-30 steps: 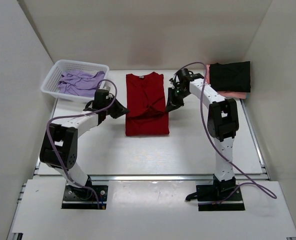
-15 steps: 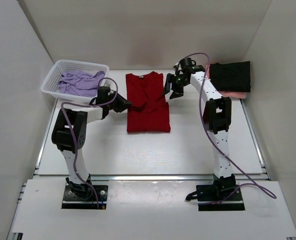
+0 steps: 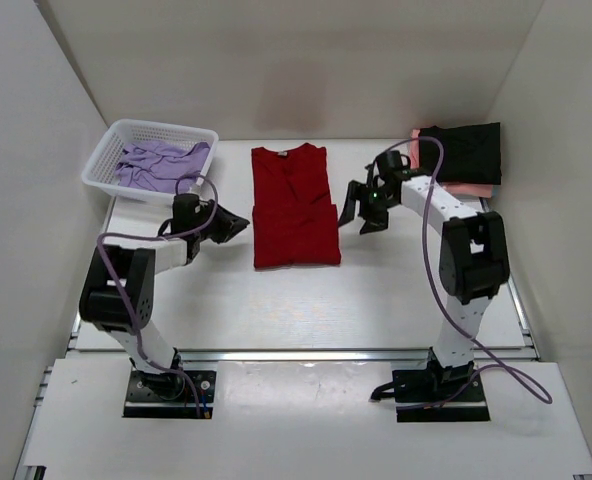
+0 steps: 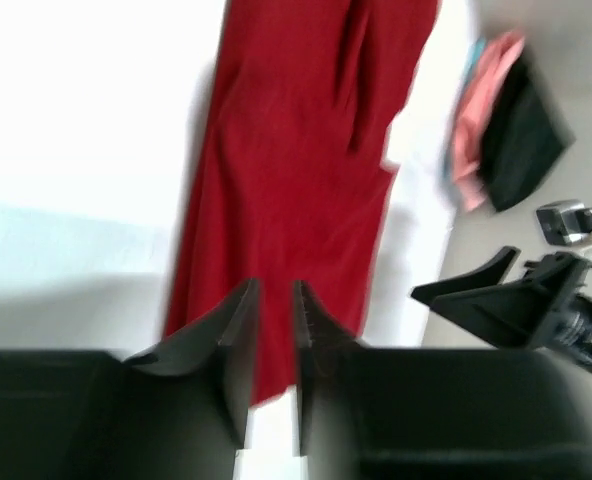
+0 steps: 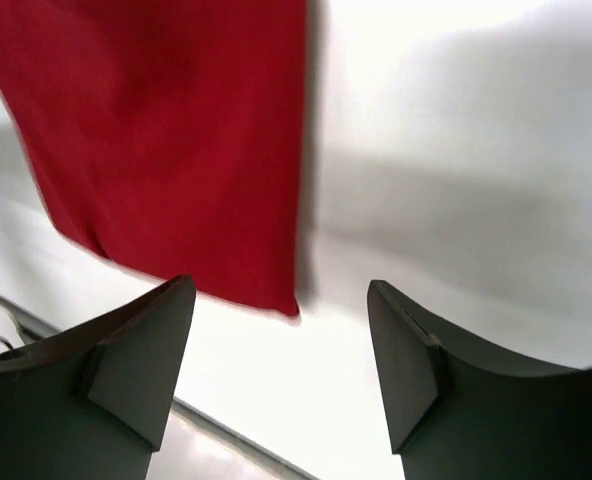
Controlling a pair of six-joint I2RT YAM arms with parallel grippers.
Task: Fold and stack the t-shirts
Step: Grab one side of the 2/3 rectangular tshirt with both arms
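In the middle of the table (image 3: 276, 300) the red t-shirt (image 3: 294, 210) lies flat, its sleeves turned in and its collar toward the far side. Just left of its left edge sits the left gripper (image 3: 238, 221), pointing at the cloth. In the left wrist view its fingers (image 4: 238, 335) are drawn nearly together, with only a thin slit between them and nothing in it. Just right of the shirt's right edge is the right gripper (image 3: 351, 212). Its fingers (image 5: 146, 350) are spread wide and grasp nothing, with the shirt's edge and a near corner showing past them. At the far left, a lavender t-shirt (image 3: 156, 162) is bunched in a white basket (image 3: 101, 160). At the far right corner, a folded black t-shirt (image 3: 461, 152) rests on a pink t-shirt (image 3: 471, 189).
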